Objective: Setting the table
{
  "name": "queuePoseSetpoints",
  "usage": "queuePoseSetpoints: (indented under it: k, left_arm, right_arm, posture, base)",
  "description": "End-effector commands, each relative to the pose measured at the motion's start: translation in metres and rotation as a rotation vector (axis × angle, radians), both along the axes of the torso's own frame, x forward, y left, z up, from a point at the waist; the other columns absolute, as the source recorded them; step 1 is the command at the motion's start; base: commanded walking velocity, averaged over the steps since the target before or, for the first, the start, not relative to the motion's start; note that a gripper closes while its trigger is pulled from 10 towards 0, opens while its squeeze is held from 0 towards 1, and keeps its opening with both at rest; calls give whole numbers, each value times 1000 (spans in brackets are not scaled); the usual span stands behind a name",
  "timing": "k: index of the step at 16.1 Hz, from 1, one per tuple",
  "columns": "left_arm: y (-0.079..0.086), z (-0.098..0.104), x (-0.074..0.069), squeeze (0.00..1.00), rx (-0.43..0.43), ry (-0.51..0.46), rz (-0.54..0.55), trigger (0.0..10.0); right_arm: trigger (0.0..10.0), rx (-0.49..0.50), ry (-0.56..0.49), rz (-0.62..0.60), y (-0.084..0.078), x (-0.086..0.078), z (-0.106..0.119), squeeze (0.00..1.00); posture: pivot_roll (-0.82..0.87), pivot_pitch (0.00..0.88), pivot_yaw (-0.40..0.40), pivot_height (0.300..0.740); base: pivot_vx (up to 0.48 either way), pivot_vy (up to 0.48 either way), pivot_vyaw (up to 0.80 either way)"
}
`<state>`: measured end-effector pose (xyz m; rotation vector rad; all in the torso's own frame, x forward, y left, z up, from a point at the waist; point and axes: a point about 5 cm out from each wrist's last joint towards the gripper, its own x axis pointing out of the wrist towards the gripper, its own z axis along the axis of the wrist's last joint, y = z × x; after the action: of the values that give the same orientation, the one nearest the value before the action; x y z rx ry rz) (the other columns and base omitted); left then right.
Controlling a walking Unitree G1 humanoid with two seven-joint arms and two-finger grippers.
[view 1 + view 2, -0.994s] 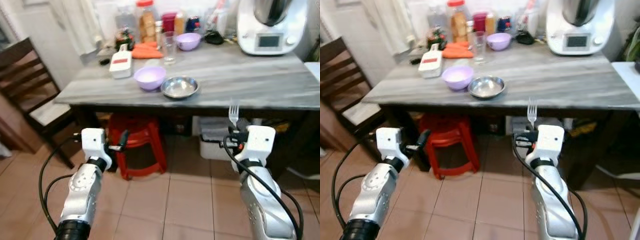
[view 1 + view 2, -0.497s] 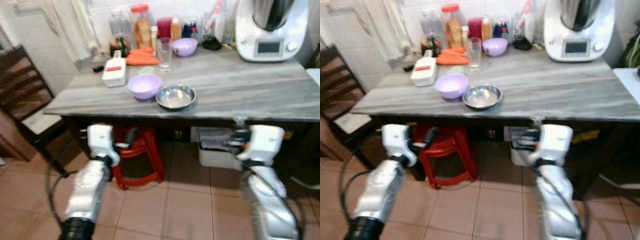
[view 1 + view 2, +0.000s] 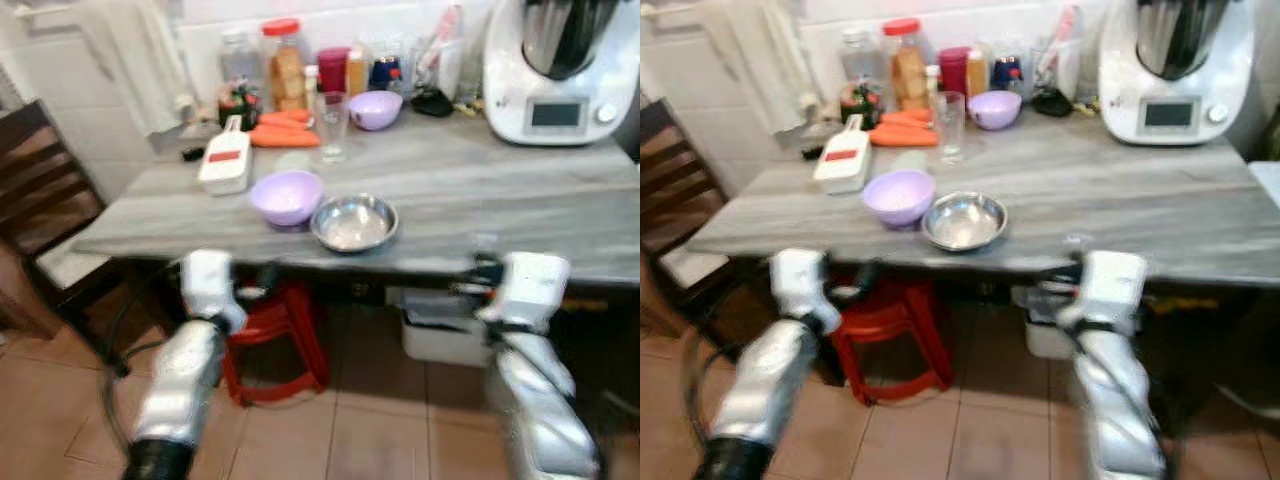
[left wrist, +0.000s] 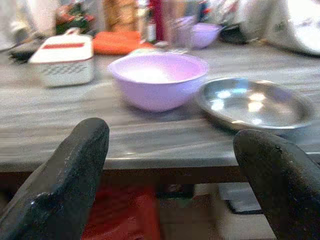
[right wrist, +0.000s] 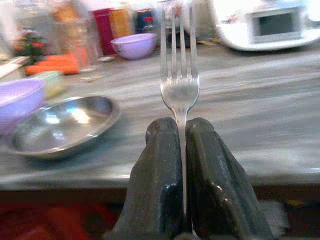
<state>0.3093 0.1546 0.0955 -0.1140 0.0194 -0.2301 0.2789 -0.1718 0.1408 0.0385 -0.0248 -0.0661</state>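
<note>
Fork [image 5: 179, 90]: your right gripper [image 5: 180, 150] has clamped it by the handle, tines up, at the table [image 3: 1160, 215] edge beside the steel bowl [image 3: 963, 220]. Your left gripper [image 4: 170, 150] hangs wide open, empty, facing the purple bowl [image 4: 158, 80]. No writing reads clearly.

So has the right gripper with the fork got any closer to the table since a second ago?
Yes. The right gripper, shut on the fork, now sits at the table edge, nearer the steel bowl; the robot has stepped forward.
</note>
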Motion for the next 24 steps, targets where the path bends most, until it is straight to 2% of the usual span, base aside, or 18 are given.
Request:
queuePoseSetpoints:
  k: [1,9,13,14,17,19,21,24]
  left_arm:
    - [-6,7,3,0,-3,-24,-20,10000]
    - [-6,7,3,0,-8,-23,-20,10000]
    - [-3,9,-1,0,-9,-40,-13,10000]
    - [-2,8,-7,0,-3,-39,-26,10000]
    - [0,8,-20,0,13,-46,-90,10000]
    - [1,5,-31,0,9,-27,-183,10000]
    - [-1,4,-39,0,-6,0,-311,10000]
    - [-4,5,-41,0,6,19,-405,10000]
  right_arm:
    - [10000,-11,-16,-21,-6,0,4,0]
    - [10000,-24,-14,-4,-4,0,3,0]
    - [10000,-29,-14,7,-4,1,3,0]
    - [10000,-30,-12,11,-4,1,2,0]
    - [10000,-60,-4,48,1,0,1,0]
    - [10000,-50,18,31,0,0,-3,0]
    - [10000,-51,46,-26,-8,2,-6,0]
    - [10000,-21,80,-54,-13,5,-9,0]
  posture:
    - [-155,11,118,740]
    - [-152,10,114,740]
    - [-150,4,111,740]
    - [-152,2,110,740]
    - [-151,7,107,740]
    - [-146,9,105,740]
    - [-143,14,102,740]
    - [-142,15,100,740]
  base:
    - [364,0,0]
    - [424,0,0]
    - [0,0,0]
    - [0,0,0]
    - [0,0,0]
    - [0,0,0]
    - [0,0,0]
    - [0,0,0]
